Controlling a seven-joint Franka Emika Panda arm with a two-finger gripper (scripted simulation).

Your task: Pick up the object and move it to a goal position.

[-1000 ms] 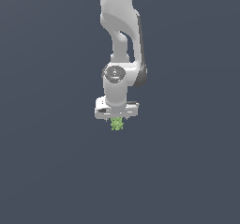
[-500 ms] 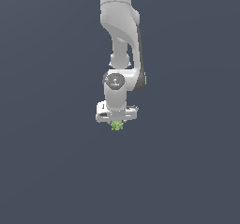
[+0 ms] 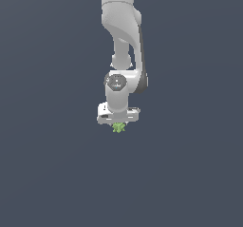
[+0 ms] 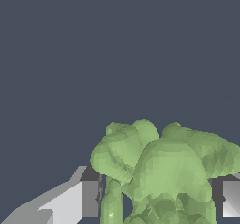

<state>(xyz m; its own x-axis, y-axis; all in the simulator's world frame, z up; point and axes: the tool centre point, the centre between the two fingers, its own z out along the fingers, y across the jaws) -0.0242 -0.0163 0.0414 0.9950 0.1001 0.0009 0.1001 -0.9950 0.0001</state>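
Note:
The object (image 3: 118,127) is a tiny light-green lumpy figurine showing just below the white hand of my gripper (image 3: 118,122) in the exterior view. In the wrist view the object (image 4: 164,171) looms large and fills the space between the two fingers (image 4: 89,198), with the gripper (image 4: 159,200) shut on its sides. Its lower part is cut off by the picture's edge. The arm comes straight down from the top of the exterior view. Whether the object touches the ground I cannot tell.
A plain dark grey-blue ground (image 3: 52,174) surrounds the arm on all sides. No other object, container or edge shows in either view.
The wrist and hand have sunk slightly in the exterior view, and the upper arm has changed its bend a little. The green object has stayed about where it was.

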